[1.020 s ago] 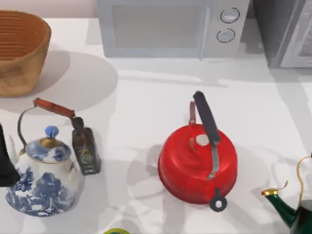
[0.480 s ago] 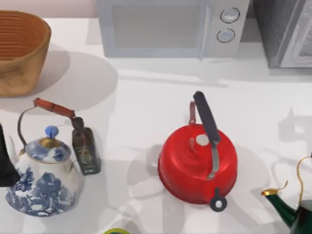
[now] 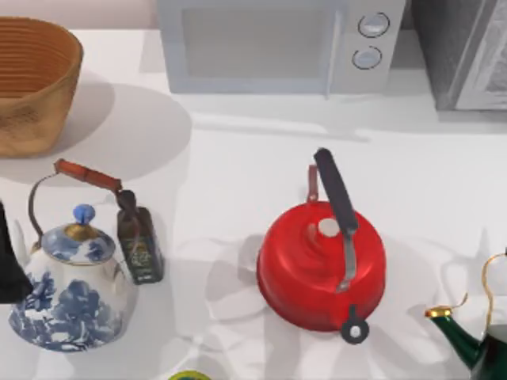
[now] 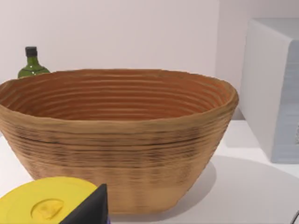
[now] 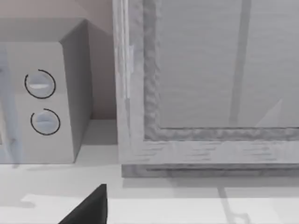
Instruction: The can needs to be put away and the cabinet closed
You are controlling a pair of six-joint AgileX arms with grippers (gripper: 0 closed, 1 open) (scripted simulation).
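The can shows its yellow top by my left gripper. The grey cabinet (image 3: 467,55) stands at the table's back right corner, and its framed front panel (image 5: 210,84) faces the right wrist camera from close by. I cannot tell whether it is open. A dark part of my left arm (image 3: 6,265) sits at the left edge beside the blue-and-white teapot (image 3: 71,289). A dark wedge of my left gripper (image 4: 88,210) points toward the wicker basket (image 4: 117,135). My right gripper (image 5: 88,207) shows as a dark wedge low before the cabinet.
A microwave (image 3: 277,43) stands at the back centre, left of the cabinet. A red kettle (image 3: 321,261) sits mid-table, with a dark brown bottle (image 3: 139,241) to its left. A green kettle (image 3: 475,340) is at front right. A lime-green sliver (image 3: 188,375) is at the front edge, and the can's yellow top is below the left wrist.
Only the arm shadows on the right side of the table have shifted. The kettles, the bottle and the teapot have not moved.
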